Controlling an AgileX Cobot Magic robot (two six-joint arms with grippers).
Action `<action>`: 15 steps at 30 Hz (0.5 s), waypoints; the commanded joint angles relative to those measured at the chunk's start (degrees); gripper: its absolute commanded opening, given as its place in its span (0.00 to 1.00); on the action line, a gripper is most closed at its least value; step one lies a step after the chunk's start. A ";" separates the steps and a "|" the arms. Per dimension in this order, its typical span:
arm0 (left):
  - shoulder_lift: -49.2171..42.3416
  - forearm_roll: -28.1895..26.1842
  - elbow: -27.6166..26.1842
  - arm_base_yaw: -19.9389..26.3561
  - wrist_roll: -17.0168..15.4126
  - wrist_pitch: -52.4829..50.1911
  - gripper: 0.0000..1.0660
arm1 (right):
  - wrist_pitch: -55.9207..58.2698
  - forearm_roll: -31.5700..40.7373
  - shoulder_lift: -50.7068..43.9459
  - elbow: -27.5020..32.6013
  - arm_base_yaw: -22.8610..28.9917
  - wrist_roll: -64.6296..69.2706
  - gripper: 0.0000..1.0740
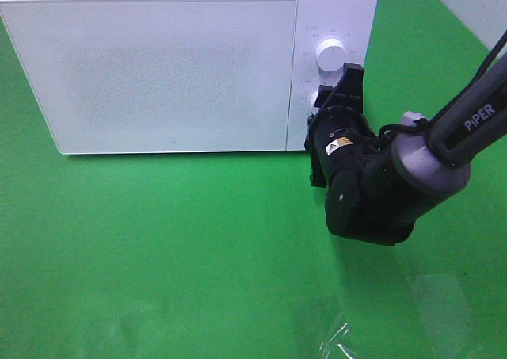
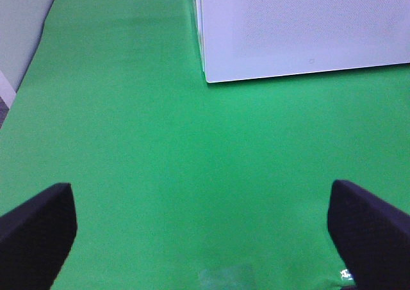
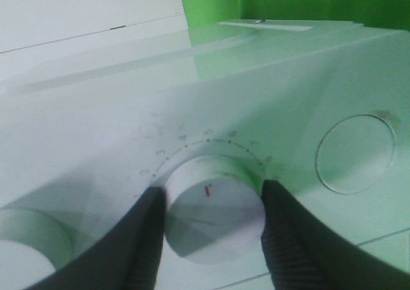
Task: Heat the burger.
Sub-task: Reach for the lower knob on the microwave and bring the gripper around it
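The burger is out of view. A white microwave [image 1: 174, 66] stands at the back of the green table with its door closed. My right gripper [image 1: 329, 109] is at the control panel, shut on the lower dial [image 3: 214, 223]. In the right wrist view its two dark fingers [image 3: 144, 239] press against both sides of that dial, whose red mark points toward the number scale. My left gripper [image 2: 204, 239] does not show in the exterior high view. In the left wrist view it hovers open over bare green cloth, a little short of the microwave's corner [image 2: 211, 79].
An upper dial [image 1: 330, 54] sits above the gripped one, and a round button [image 3: 355, 152] lies on the panel beside it. A clear plastic scrap [image 1: 341, 339] lies near the table's front edge. A pale wall borders the green cloth [image 2: 128, 143].
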 commanded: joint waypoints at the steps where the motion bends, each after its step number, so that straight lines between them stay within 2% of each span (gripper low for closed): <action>1: -1.15 0.11 0.29 0.17 -0.06 -0.74 0.94 | -5.67 -0.11 -0.40 -1.55 0.00 -2.41 0.38; 8: -1.15 0.11 0.29 0.17 -0.06 -0.74 0.94 | -4.30 1.15 -0.46 -1.43 0.11 -4.30 0.60; 11: -1.15 0.11 0.29 0.17 -0.06 -0.74 0.94 | -4.13 0.74 -0.74 -0.86 0.11 -5.21 0.62; 15: -1.15 0.11 0.29 0.17 -0.06 -0.74 0.94 | -2.64 0.40 -4.13 3.72 2.29 -11.52 0.63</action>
